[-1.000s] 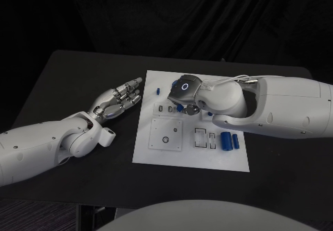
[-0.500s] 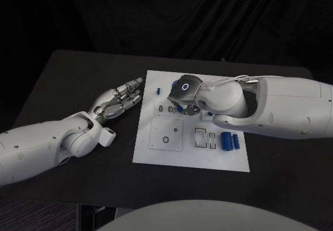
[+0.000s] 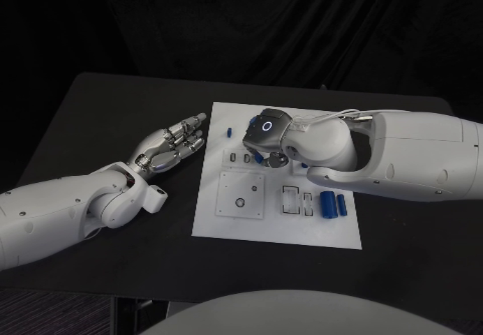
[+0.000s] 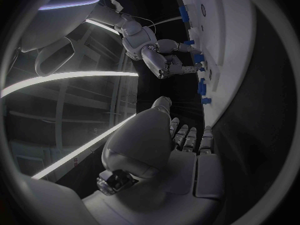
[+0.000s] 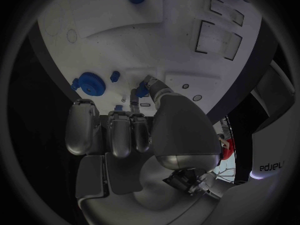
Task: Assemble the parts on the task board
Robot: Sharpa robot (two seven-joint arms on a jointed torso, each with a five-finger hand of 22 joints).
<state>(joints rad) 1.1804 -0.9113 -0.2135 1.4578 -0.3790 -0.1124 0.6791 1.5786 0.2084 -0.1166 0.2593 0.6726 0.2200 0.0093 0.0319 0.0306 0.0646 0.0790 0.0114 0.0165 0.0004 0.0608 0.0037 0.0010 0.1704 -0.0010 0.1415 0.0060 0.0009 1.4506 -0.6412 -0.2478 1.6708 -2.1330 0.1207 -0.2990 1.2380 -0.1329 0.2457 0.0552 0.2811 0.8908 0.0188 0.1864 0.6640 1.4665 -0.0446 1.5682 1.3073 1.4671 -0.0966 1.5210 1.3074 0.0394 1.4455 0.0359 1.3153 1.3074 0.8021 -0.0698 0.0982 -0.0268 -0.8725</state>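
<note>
Task board: the white task board (image 3: 264, 223) is laid on the black table (image 3: 100, 105), its long axis running away from the robot.
Held part: a small blue part (image 5: 142, 91) is seen at the fingertips of the right hand (image 3: 270, 143), over the board's middle just beside the small slots; in the head view only a sliver of blue (image 3: 259, 158) is left showing under the hand. Its long axis and the way it points cannot be made out.
Right hand state: thumb and one finger are closed together on the blue part, the other fingers being curled beside it.
Blue cylinders: two blue cylinders (image 3: 334, 204) are laid side by side near the board's right edge, long axes pointing away from the robot, well apart from the right hand.
Blue gear: a blue toothed part (image 5: 86, 83) lies flat on the board near the right hand's fingers.
Blue peg: a small blue peg (image 3: 229, 130) stands by the board's left edge.
Left hand: the left hand (image 3: 171, 145) is held over the table just beside the board's left edge, fingers extended and slightly apart, nothing in it.
</note>
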